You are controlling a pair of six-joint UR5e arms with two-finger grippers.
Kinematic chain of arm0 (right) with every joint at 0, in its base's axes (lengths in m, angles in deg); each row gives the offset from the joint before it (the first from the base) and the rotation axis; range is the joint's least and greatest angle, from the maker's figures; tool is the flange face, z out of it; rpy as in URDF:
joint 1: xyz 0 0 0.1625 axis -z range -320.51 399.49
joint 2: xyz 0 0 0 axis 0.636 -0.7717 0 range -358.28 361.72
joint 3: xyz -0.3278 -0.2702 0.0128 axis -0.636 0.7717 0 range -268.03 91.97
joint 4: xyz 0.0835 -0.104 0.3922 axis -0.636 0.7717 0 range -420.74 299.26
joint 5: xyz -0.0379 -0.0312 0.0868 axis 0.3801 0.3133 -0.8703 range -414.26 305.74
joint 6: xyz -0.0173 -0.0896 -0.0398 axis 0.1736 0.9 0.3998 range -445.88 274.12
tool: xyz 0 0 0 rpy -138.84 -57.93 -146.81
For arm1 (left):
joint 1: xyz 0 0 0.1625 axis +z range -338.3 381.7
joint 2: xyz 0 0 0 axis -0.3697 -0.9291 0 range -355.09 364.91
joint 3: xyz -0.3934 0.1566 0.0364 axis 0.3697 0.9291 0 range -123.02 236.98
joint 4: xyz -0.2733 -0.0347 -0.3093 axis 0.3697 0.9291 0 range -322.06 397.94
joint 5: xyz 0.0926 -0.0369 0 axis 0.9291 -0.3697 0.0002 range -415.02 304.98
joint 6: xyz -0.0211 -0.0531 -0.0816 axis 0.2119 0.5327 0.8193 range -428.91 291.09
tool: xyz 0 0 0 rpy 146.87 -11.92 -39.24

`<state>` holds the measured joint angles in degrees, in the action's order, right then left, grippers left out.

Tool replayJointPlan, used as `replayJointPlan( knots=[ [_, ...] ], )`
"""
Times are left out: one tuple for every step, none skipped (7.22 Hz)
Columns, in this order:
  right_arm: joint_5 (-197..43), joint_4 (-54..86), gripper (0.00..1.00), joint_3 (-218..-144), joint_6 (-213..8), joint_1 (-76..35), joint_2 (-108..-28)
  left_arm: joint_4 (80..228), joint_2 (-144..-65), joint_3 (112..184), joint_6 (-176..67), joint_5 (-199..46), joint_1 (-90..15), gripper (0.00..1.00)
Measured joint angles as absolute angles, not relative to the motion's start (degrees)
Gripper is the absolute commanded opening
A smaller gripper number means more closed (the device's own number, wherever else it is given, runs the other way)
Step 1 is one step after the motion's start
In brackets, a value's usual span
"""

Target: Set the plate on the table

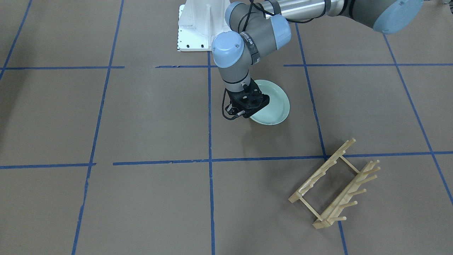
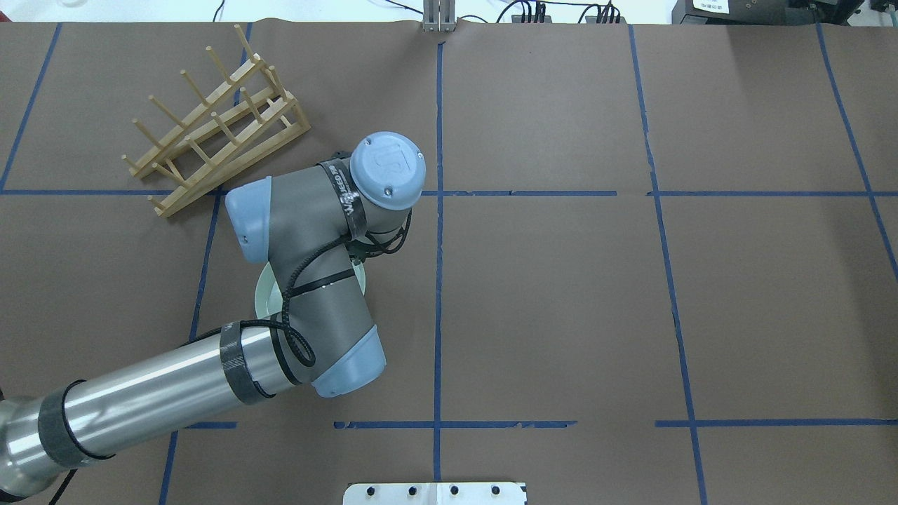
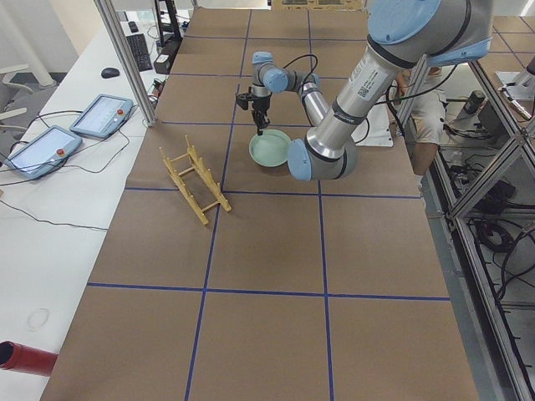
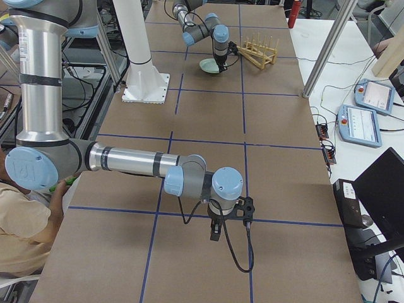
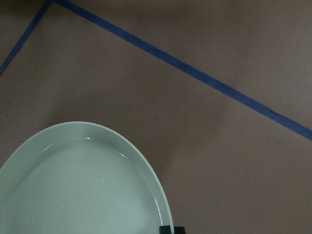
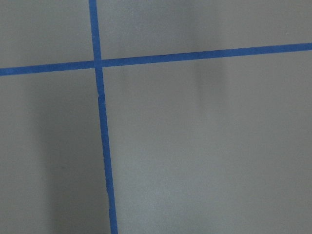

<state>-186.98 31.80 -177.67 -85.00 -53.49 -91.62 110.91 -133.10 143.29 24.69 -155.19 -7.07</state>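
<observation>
The pale mint-green plate [image 1: 274, 101] lies low over the brown table [image 1: 141, 117], left of the middle in the overhead view, where the arm hides most of it [image 2: 264, 291]. My left gripper [image 1: 246, 112] points down and is shut on the plate's rim; one fingertip [image 5: 171, 229] shows at the rim in the left wrist view, beside the plate [image 5: 73, 185]. I cannot tell whether the plate touches the table. My right gripper [image 4: 215, 235] hangs over bare table far from the plate and shows only in the exterior right view, so I cannot tell if it is open or shut.
The light wooden peg rack [image 1: 336, 184] stands on the table apart from the plate, at the far left in the overhead view [image 2: 214, 137]. The white robot base [image 1: 198, 24] is at the near edge. Blue tape lines cross the table.
</observation>
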Motion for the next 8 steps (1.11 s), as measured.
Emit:
replayJointPlan(
  knots=[
    [-186.98,31.80,1.00,-177.67,-85.00,-53.49,-91.62,110.33,-132.92,142.46,23.75,-153.48,-6.02,1.00],
    [-186.98,31.80,1.00,-177.67,-85.00,-53.49,-91.62,108.98,-132.53,143.06,20.59,-151.96,-5.68,1.00],
    [-186.97,31.81,1.00,-177.67,-85.00,-53.49,-91.62,107.70,-132.35,145.14,16.05,-151.22,-6.90,1.00],
    [-186.97,31.81,1.00,-177.67,-85.00,-53.49,-91.62,107.04,-131.79,148.91,10.54,-151.11,-10.38,1.00],
    [-186.98,31.80,1.00,-177.67,-85.00,-53.49,-91.62,106.92,-130.71,153.33,4.23,-151.88,-15.38,1.00],
    [-186.98,31.81,1.00,-177.67,-85.00,-53.49,-91.62,107.75,-128.60,157.47,-3.75,-155.23,-22.04,1.00],
    [-186.98,31.81,1.00,-177.67,-85.00,-53.49,-91.62,109.56,-125.49,160.20,-13.07,-160.93,-29.52,1.00],
    [-186.98,31.81,1.00,-177.67,-85.00,-53.49,-91.62,111.38,-121.66,161.50,-23.63,-167.42,-37.58,1.00]
  ],
)
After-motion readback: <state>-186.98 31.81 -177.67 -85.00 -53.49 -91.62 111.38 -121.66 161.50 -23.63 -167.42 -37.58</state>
